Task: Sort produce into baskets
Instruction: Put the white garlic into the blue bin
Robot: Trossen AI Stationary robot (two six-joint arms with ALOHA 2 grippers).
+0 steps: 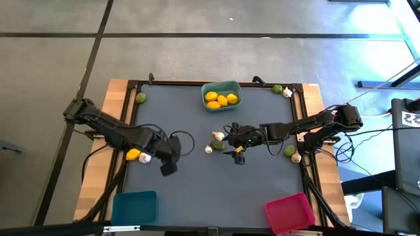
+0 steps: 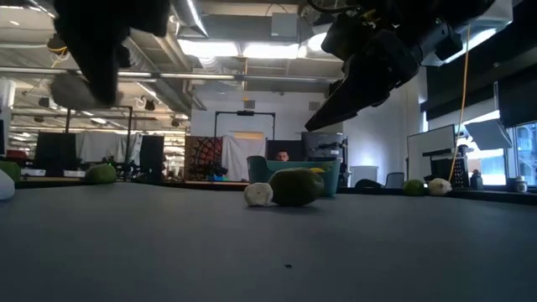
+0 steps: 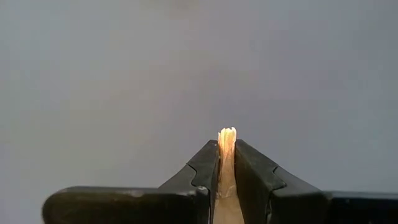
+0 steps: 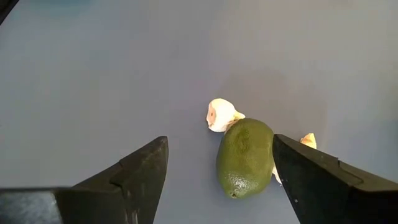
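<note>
We see the left tool (image 3: pixel 226 163) nearly shut, its two dark fingers (image 3: pixel 199 171) pinching a pale stem or tip of a garlic bulb (image 3: pixel 227 142) between them, above bare grey counter (image 1: pixel 197 177). From above, that tool (image 1: pixel 168 164) sits at the left side of the counter, with a lemon (image 1: pixel 133 155) and a white garlic bulb (image 1: pixel 145 158) just behind it, near the arm.

The right tool (image 4: pixel 217 174) stands wide open and holds nothing — a green avocado (image 4: pixel 244 157) lies on the counter between its fingers, nearer the one finger (image 4: pixel 323 177) than the other. A garlic bulb (image 4: pixel 222 115) lies just beyond the avocado, touching or all but touching it, and another pale piece (image 4: pixel 307 142) peeks out beside the near finger. In the high view this tool (image 1: pixel 237 148) hovers mid-counter.

Ahead of the right tool, at the far edge, the teal-green basket (image 1: pixel 223 86) holds four lemons (image 1: pixel 221 99). The blue basket (image 1: pixel 134 207) lies at the near edge behind the left tool, the pink-red basket (image 1: pixel 289 212) at the near edge on the right arm's side. Loose produce remains: a lime (image 1: pixel 140 98) at the far left corner, a lime (image 1: pixel 277 89) and garlic (image 1: pixel 287 93) at the far right corner — and a lime (image 1: pixel 289 151) with garlic (image 1: pixel 296 158) under the right arm.
</note>
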